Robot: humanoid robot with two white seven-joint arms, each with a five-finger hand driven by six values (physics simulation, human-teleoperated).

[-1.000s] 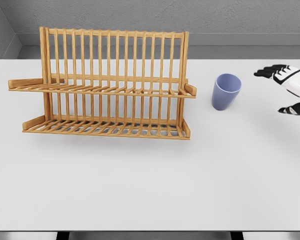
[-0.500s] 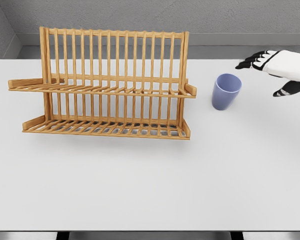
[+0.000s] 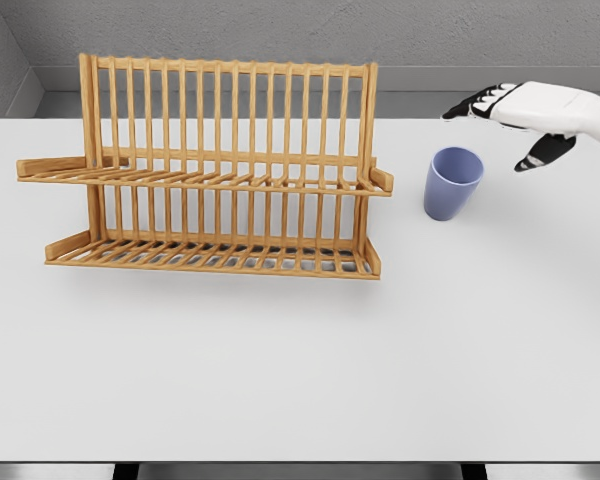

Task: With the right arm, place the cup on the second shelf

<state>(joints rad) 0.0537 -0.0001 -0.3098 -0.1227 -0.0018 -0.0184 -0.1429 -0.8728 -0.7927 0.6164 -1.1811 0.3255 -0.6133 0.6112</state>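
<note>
A blue cup (image 3: 452, 183) stands upright on the white table (image 3: 300, 340), just right of the wooden dish rack (image 3: 208, 170). The rack has an upper shelf (image 3: 205, 178) and a lower shelf (image 3: 210, 256), both bare. My right hand (image 3: 500, 128) comes in from the right edge and hovers above and slightly right of the cup. Its fingers (image 3: 472, 104) are spread and its thumb (image 3: 536, 153) points down, with nothing held. The hand does not touch the cup. The left arm is out of view.
A grey wall and ledge (image 3: 460, 80) run along the far side of the table. The table's front edge lies at the bottom of the picture.
My right hand has moved left and up, from the right edge toward the space above the cup. The cup and the rack have stayed in place.
</note>
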